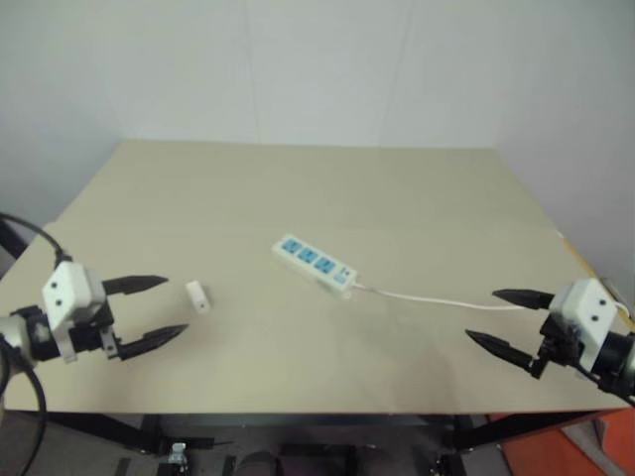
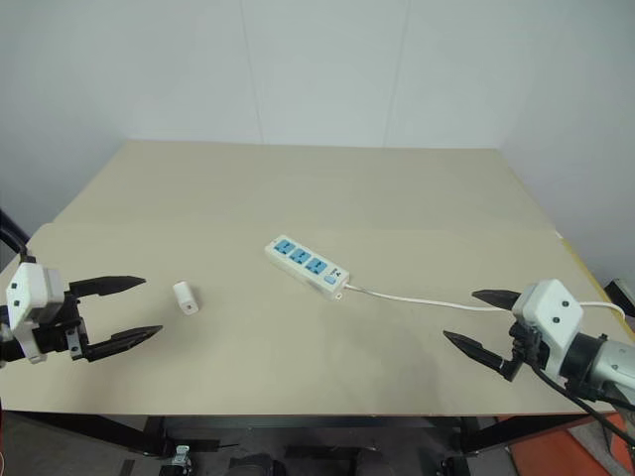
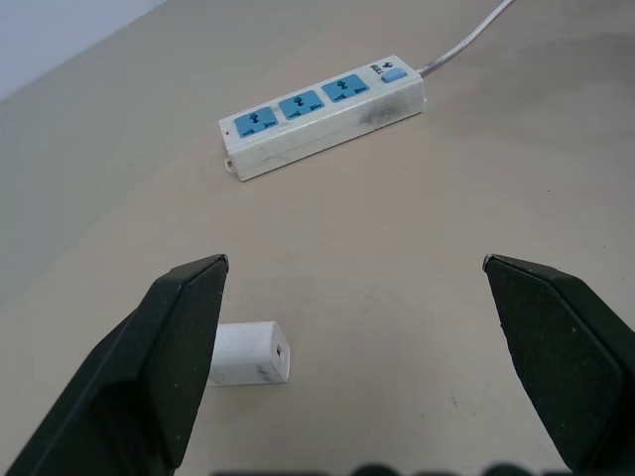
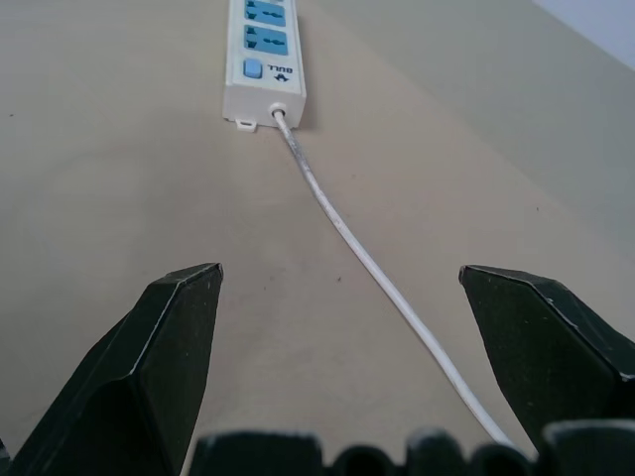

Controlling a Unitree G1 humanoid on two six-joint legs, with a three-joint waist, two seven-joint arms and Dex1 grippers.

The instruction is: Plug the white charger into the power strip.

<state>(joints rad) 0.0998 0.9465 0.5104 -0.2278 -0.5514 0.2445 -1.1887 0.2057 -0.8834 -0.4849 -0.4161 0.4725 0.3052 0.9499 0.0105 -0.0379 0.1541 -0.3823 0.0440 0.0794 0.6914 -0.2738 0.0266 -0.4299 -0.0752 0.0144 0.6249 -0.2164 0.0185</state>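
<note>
White charger (image 1: 198, 296) lies unplugged on its side, well left of strip (image 1: 315, 263); strip flat mid-table, 3 blue outlets empty, cord trailing right.

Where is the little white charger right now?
The white charger lies on the table's left side, just ahead of the left hand, apart from the power strip.

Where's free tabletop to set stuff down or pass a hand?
Bare: the beige tabletop from the long white power strip with blue outlets back to the wall, and the front edge between the open left gripper and open right gripper. Tighter: around the small white charger block and along the thin white cord.
</note>
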